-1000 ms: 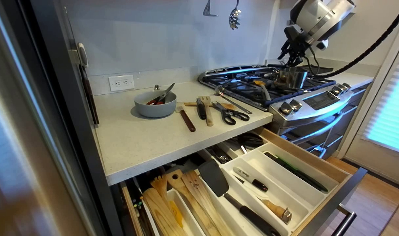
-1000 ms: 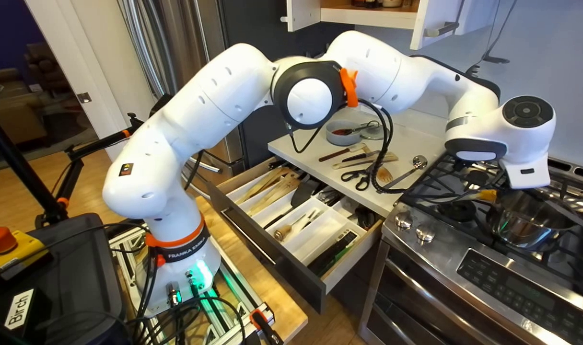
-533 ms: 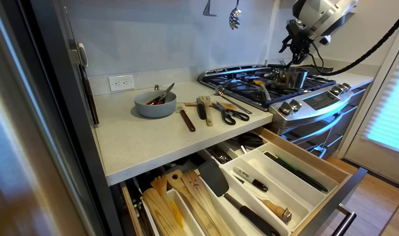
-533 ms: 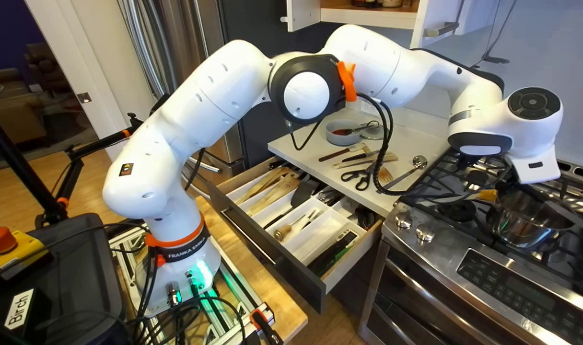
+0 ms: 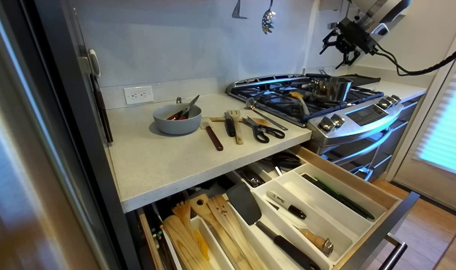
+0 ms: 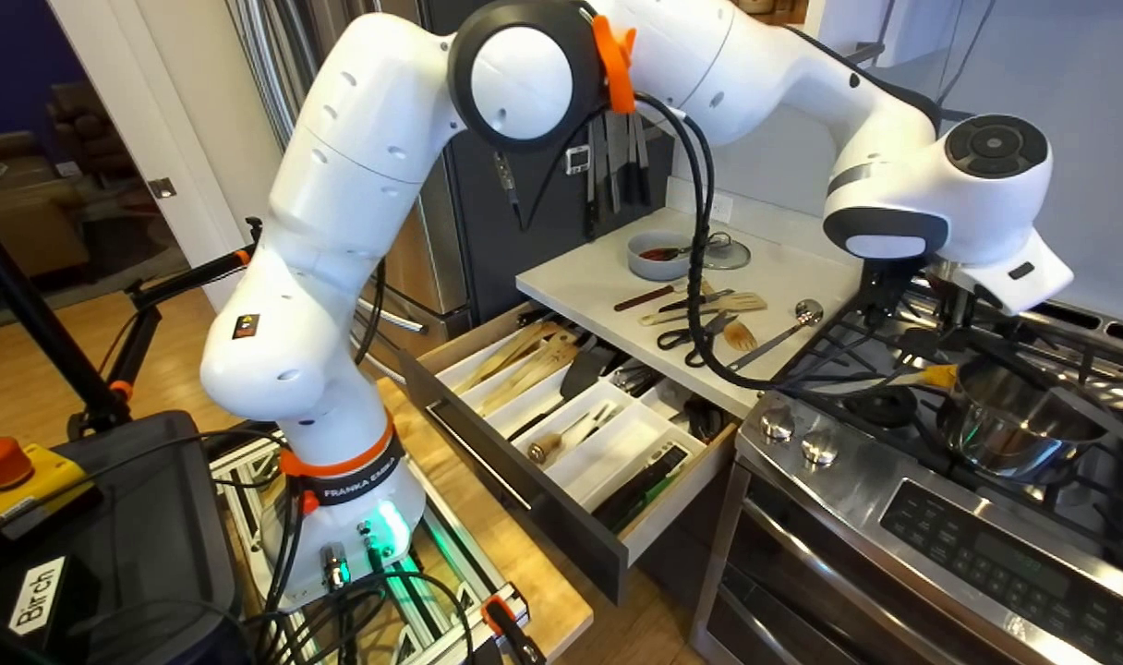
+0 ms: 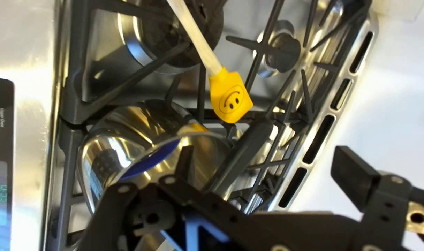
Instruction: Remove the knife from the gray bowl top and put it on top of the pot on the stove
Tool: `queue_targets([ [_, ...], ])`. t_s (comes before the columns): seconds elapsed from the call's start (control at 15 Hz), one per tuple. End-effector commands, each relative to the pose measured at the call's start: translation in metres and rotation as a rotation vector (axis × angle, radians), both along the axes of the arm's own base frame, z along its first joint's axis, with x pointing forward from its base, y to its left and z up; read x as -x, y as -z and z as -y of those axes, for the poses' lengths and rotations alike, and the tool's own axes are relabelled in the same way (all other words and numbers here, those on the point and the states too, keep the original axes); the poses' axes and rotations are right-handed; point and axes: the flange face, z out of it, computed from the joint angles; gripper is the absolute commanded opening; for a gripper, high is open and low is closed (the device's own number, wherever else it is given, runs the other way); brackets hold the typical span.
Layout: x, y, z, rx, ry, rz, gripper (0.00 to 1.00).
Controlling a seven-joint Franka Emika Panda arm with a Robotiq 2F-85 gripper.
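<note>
My gripper (image 5: pixel 329 60) hangs above the stove (image 5: pixel 366 114), raised over the pot (image 6: pixel 986 453). Its fingers (image 7: pixel 353 174) stand wide apart with nothing between them. A knife with a black handle (image 7: pixel 243 150) lies across the pot's rim; its gray blade (image 6: pixel 1102 420) reaches past the pot in an exterior view. Part of it is hidden behind the gripper in the wrist view. The gray bowl (image 5: pixel 177 125) stands on the counter, holding red-handled pieces (image 5: pixel 173 117) and a dark blade (image 5: pixel 191 105) tilted over the rim. Which knife the task names I cannot tell.
A yellow spatula (image 7: pixel 229 97) lies on the grates beside the pot. Counter tools include scissors (image 5: pixel 263 131), a ladle (image 6: pixel 806 314), wooden utensils (image 5: pixel 236 129) and a dark-red-handled scraper (image 5: pixel 214 138). Below, a drawer (image 5: pixel 366 232) full of utensils stands pulled out. A glass lid (image 6: pixel 728 254) lies behind the bowl.
The jaws have spread from partly closed to wide apart. My gripper has risen away from the pot. The black-handled knife has stayed lying across the pot.
</note>
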Motion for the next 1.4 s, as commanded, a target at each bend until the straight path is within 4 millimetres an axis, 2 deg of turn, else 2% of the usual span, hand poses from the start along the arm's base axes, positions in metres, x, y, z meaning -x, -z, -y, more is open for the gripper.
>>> queue_targets([
  [0.0, 0.031, 0.005, -0.048, 0.094, -0.158, -0.092, 1.0],
  [0.33, 0.066, 0.015, -0.109, 0.259, -0.355, -0.21, 1.0],
  [0.6, 0.102, 0.026, -0.156, 0.375, -0.431, -0.27, 1.0],
  [0.67, 0.072, 0.026, -0.134, 0.338, -0.409, -0.249, 1.0],
  [0.73, 0.078, 0.027, -0.141, 0.342, -0.415, -0.252, 1.0],
  [0.87, 0.076, 0.024, -0.141, 0.346, -0.415, -0.246, 1.0],
  [0.93, 0.073, 0.019, -0.15, 0.356, -0.508, -0.237, 1.0],
  [1.07, 0.069, 0.019, -0.196, 0.398, -0.636, -0.226, 1.0],
  [1.33, 0.066, 0.026, -0.315, 0.402, -0.869, -0.18, 1.0],
])
